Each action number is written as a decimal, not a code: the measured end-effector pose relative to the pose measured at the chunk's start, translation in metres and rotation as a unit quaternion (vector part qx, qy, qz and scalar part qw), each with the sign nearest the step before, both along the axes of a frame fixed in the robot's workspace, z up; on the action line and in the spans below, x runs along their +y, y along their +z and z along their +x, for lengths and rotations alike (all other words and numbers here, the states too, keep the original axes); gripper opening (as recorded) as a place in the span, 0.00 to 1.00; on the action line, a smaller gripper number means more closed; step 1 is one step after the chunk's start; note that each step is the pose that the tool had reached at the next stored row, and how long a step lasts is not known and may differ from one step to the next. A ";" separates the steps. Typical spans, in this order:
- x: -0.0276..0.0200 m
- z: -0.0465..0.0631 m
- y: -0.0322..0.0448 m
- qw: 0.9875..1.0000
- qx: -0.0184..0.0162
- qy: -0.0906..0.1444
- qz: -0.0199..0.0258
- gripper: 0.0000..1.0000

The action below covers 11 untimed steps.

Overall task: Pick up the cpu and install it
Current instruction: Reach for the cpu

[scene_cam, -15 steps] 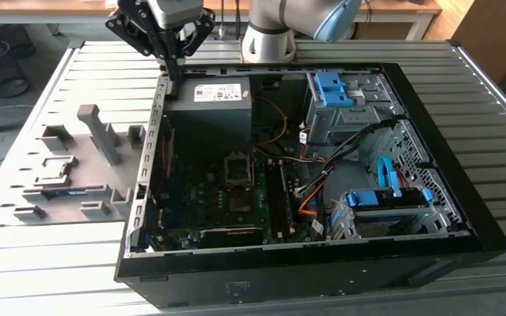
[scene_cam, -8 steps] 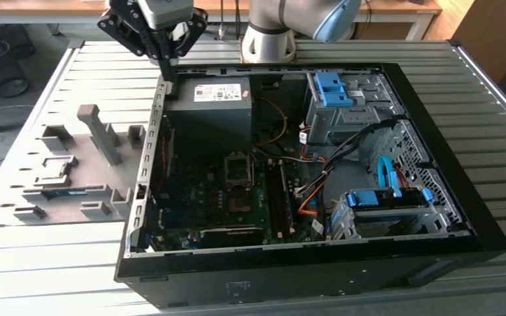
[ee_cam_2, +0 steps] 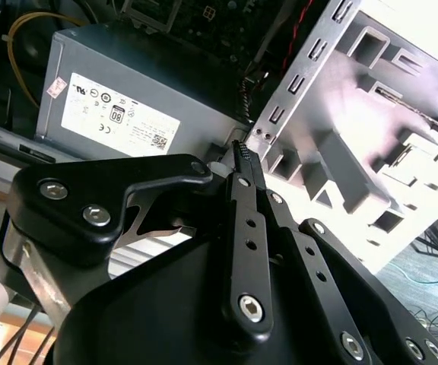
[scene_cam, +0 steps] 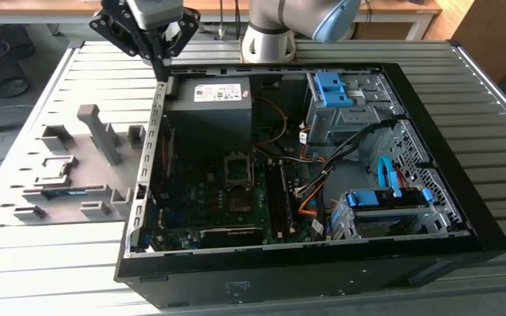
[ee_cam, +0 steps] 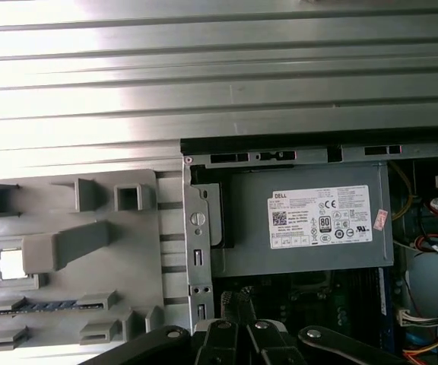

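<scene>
The cpu (ee_cam: 10,265) shows as a small bright square lying flat in a pocket of the grey parts fixture (ee_cam: 67,289), beside the open computer case (scene_cam: 429,197). In the exterior view that fixture (scene_cam: 68,174) lies to the left of the case. My gripper (scene_cam: 163,71) hangs over the case's far left corner, by the grey power supply (scene_cam: 207,105), well above and away from the cpu. Its fingers look shut with nothing between them in both wrist views (ee_cam_2: 240,150) (ee_cam: 242,323). The dark square socket frame (scene_cam: 238,167) sits on the motherboard in the middle of the case.
A long memory stick (ee_cam: 40,306) rests in a fixture slot near the cpu. A tall grey post (scene_cam: 99,135) rises from the fixture. Cables, blue drive brackets (scene_cam: 332,89) and a drive cage fill the case's right side. The arm's base (scene_cam: 266,39) stands behind the case on the slatted table (scene_cam: 51,263).
</scene>
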<state>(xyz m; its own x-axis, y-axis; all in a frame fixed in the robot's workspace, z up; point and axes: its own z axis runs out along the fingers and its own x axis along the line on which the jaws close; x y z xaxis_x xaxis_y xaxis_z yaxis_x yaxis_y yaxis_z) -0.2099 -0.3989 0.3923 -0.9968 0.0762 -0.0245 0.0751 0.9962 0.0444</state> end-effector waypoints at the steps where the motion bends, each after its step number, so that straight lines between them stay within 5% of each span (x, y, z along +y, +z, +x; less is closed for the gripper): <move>1: 0.0000 -0.001 0.0000 1.000 0.000 0.000 0.000 0.10; 11: 0.0000 -0.013 -0.0001 1.000 0.000 0.000 0.000 0.10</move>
<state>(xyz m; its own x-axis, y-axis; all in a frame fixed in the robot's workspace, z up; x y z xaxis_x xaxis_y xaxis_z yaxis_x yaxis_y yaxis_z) -0.2230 -0.3989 0.3922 -0.9968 0.0763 -0.0245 0.0751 0.9962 0.0444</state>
